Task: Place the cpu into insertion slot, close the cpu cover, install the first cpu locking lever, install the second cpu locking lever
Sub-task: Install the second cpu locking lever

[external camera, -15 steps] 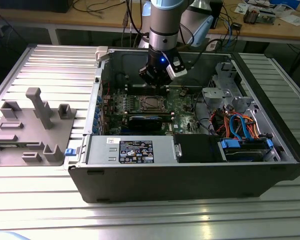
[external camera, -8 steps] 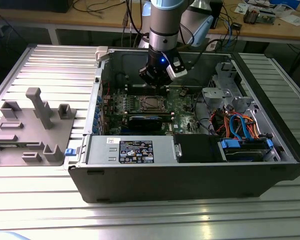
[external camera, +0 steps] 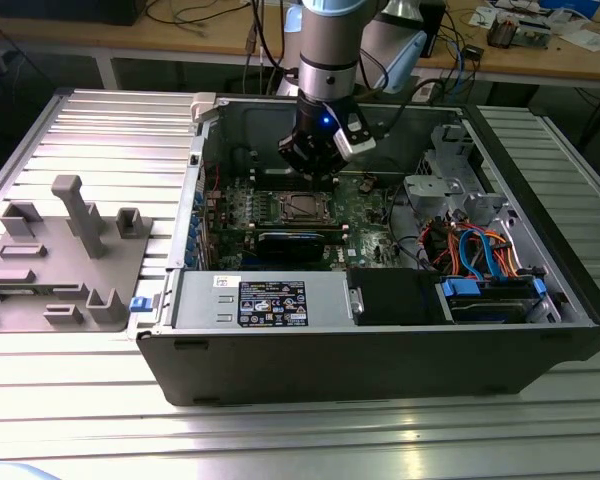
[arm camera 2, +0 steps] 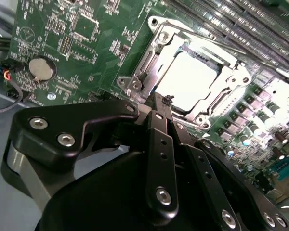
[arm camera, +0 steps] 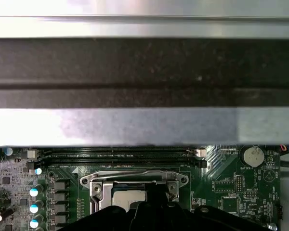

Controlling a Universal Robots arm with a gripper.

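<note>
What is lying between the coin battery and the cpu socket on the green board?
In the second wrist view, between the coin battery and the insertion slot lie only green board with small soldered components and the slot's metal rim.

Open space above the insertion slot (external camera: 302, 207), hemmed by case wall (external camera: 280, 112) and black card (external camera: 298, 244).
</note>
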